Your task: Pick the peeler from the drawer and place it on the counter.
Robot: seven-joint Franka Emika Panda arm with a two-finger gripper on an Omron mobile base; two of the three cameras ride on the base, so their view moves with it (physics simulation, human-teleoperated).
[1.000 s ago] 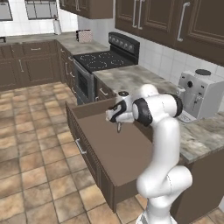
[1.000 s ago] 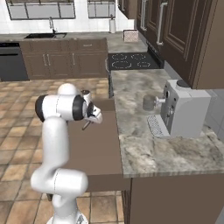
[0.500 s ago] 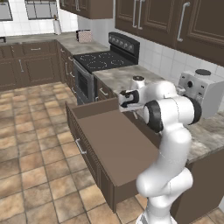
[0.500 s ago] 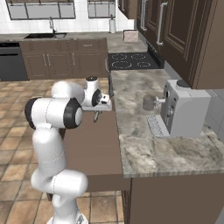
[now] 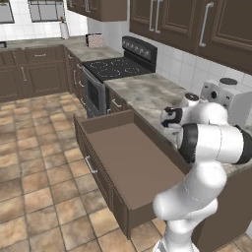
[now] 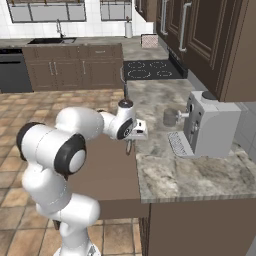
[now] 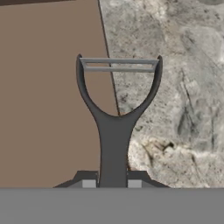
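- Along the right side of the kitchen runs the worktop (image 5: pixel 142 91), a marbled stone slab on dark cabinets; it is the place meant to receive the tool, so its bare stretch beside the drawer matters most.
- Below its edge the drawer (image 5: pixel 129 162) stands pulled far out, its flat brown floor exposed and nothing lying on it as far as I can see; it is open because the tool came from it, by my reading.
- At the far right of the slab stands a pale coffee machine (image 6: pixel 212 123), well apart from the hand, so it should not crowd a set-down.
- Over the seam between drawer and stone hangs the gripper (image 6: pixel 131 141), with the jaws clamped on the peeler (image 7: pixel 114 114) by its handle.
- From the hand view, the peeler's dark Y-shaped head points away from the hand, and its blade bar straddles the boundary, part over the brown floor, part over the stone.
- That straddling suggests the carry is close to done but not finished: I judge the tool needs to be fully over the slab and lower before the jaws part, lest it slip back into the drawer.
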